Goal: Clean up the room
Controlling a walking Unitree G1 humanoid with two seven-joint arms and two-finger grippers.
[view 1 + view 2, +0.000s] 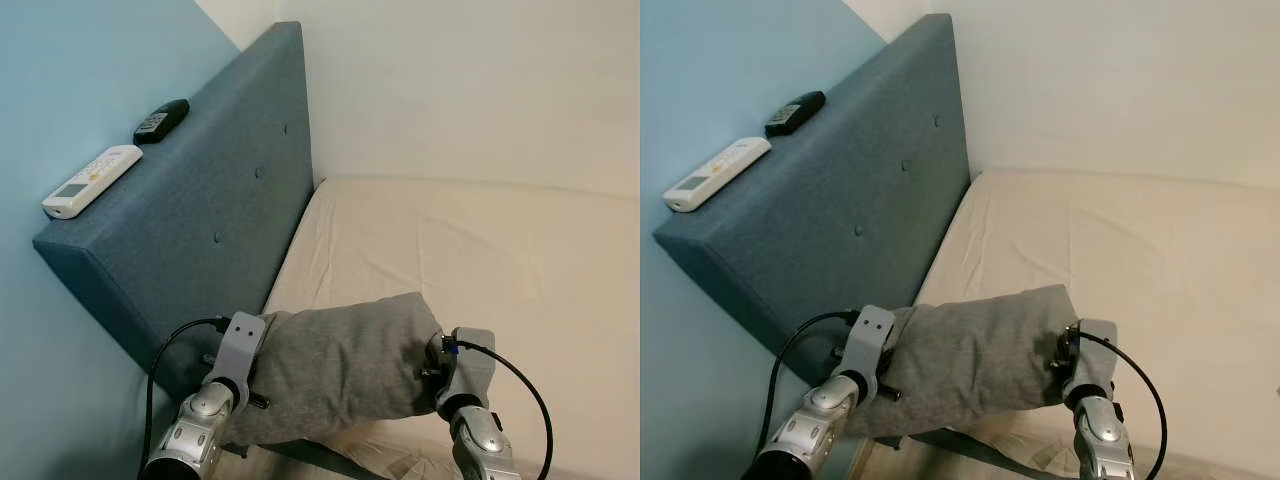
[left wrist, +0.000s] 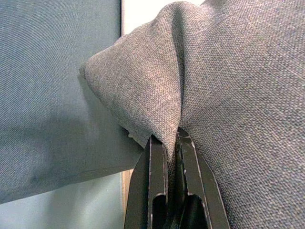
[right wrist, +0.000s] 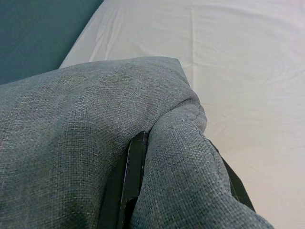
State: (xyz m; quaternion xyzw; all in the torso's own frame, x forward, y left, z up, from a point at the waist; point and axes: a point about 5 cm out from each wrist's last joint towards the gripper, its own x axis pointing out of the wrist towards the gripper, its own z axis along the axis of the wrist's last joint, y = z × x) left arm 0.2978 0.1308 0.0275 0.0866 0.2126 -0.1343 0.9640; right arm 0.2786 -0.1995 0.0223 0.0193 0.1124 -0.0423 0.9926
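Note:
A grey fabric pillow (image 1: 335, 365) hangs between my two arms over the near corner of the bed, close to the blue headboard (image 1: 215, 215). My left gripper (image 2: 170, 143) is shut on the pillow's left edge, the cloth pinched between its black fingers (image 2: 155, 162). At the pillow's right end my right gripper (image 3: 178, 162) is shut on a fold of the cloth, one finger (image 3: 136, 162) showing on each side of the bunched fabric. The pillow (image 3: 86, 133) sits above the cream sheet (image 3: 238, 71).
The bed's cream mattress (image 1: 480, 260) stretches ahead and to the right, against a white wall. On top of the headboard lie a white remote (image 1: 92, 180) and a black remote (image 1: 161, 120). A light blue wall (image 1: 70, 80) stands on the left.

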